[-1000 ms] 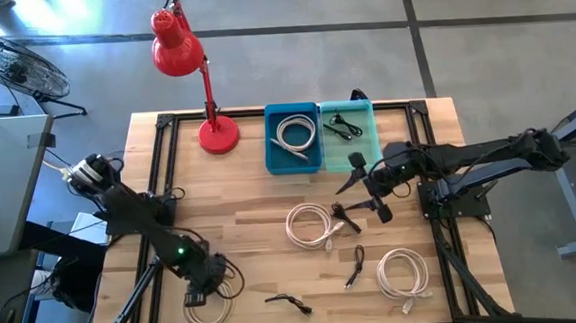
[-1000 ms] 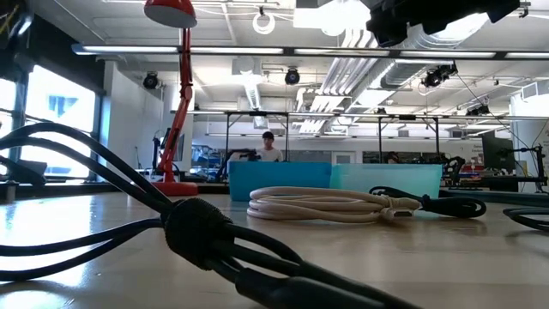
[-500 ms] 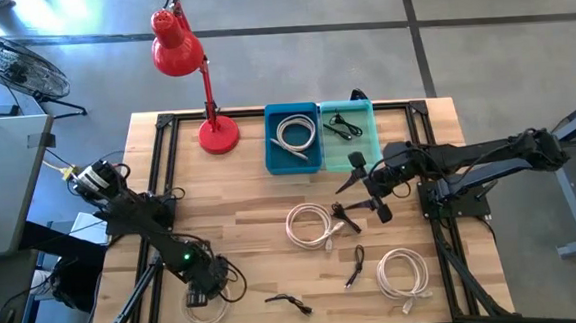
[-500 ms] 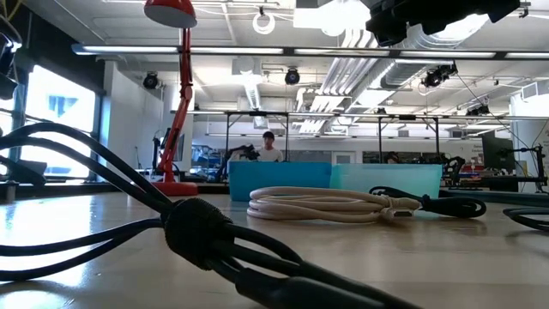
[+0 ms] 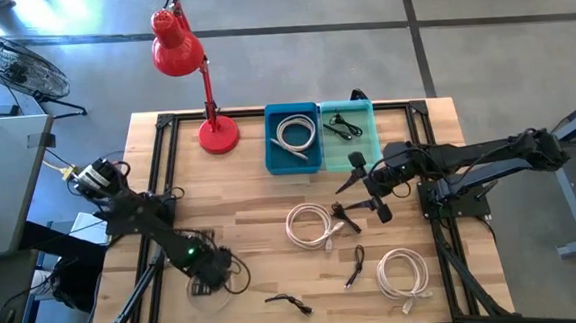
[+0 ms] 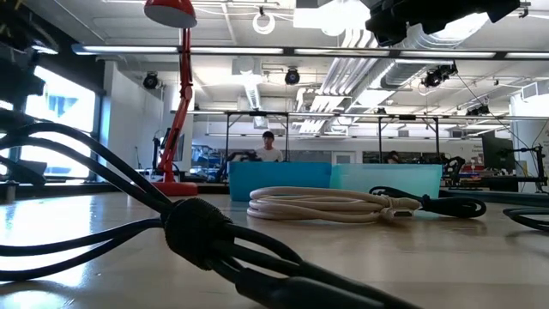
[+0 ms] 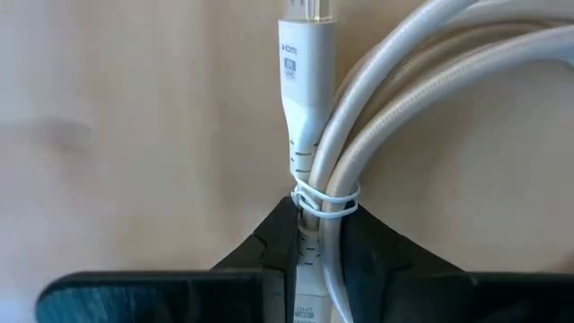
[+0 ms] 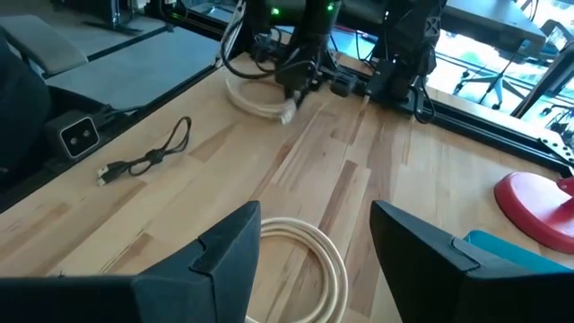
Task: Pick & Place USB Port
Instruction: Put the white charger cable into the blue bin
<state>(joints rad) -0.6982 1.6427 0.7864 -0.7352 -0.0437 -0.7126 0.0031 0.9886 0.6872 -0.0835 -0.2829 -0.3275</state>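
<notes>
- Left claw [image 5: 207,275] down at the near-left part of the tabletop [image 5: 250,199], clamped on the white coiled cable [image 7: 377,117]; in the left wrist view both fingers [image 7: 269,256] pinch the bundle just behind its white plug [image 7: 305,81] and wire tie [image 7: 325,202].
- Narrowed sharply over the last second, from about half open around the coil to pressed against it; shifted slightly inward along the tabletop too.
- Coil already moving with the claw, still close to the wood.
- Judged meaning: grasp made, lift and carry to a bin next.
- Blue bin [image 5: 294,138] at the far edge already holding one white coil; teal bin [image 5: 348,133] beside it holding a small black cable.
- Right claw [image 5: 368,189] hovering mid-tabletop near another white coil [image 5: 310,225], fingers about half open, nothing between them, unmoved.
- Further out: third white coil [image 5: 403,275], black cables [image 5: 289,302] near the front edge, red desk lamp [image 5: 187,72] at the far left.
- Risk, as a guess: loops slipping loose on the lift.
</notes>
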